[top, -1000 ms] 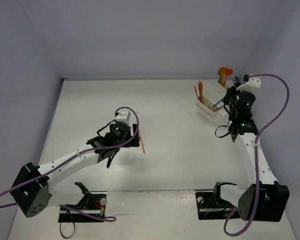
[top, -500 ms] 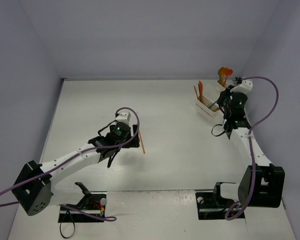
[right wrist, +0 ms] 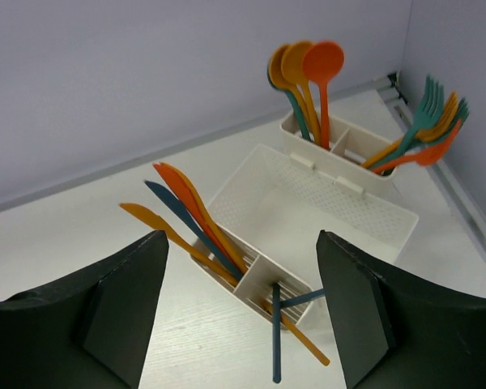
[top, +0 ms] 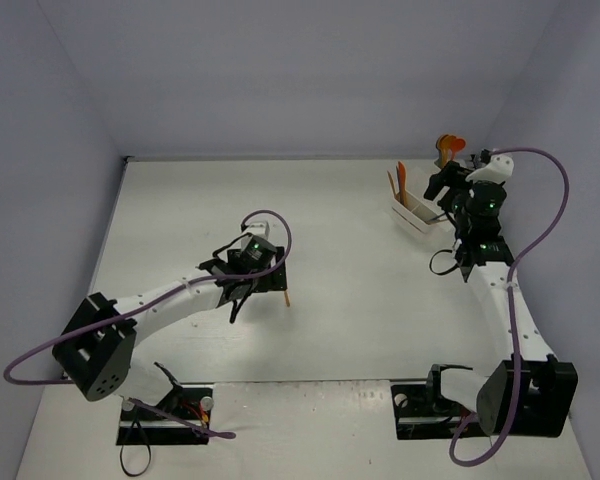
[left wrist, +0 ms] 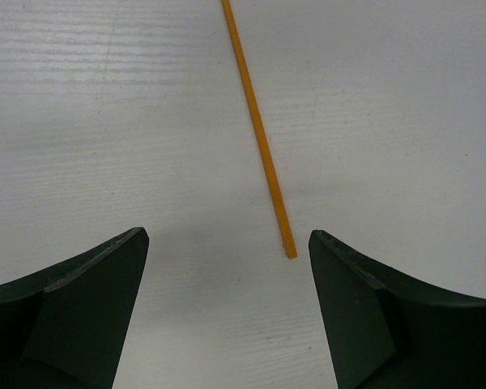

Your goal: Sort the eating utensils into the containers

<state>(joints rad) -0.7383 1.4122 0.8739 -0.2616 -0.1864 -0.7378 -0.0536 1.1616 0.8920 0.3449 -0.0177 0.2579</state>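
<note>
One orange utensil (left wrist: 257,130) lay on the surface (left wrist: 81,121), pointing to twelve o'clock between the spread jaws of the left claw (left wrist: 227,239), so pickup seemed the step, needing a drop and pinch; the right claw (right wrist: 241,239) hung spread over the containers (right wrist: 308,190) at two o'clock.
</note>
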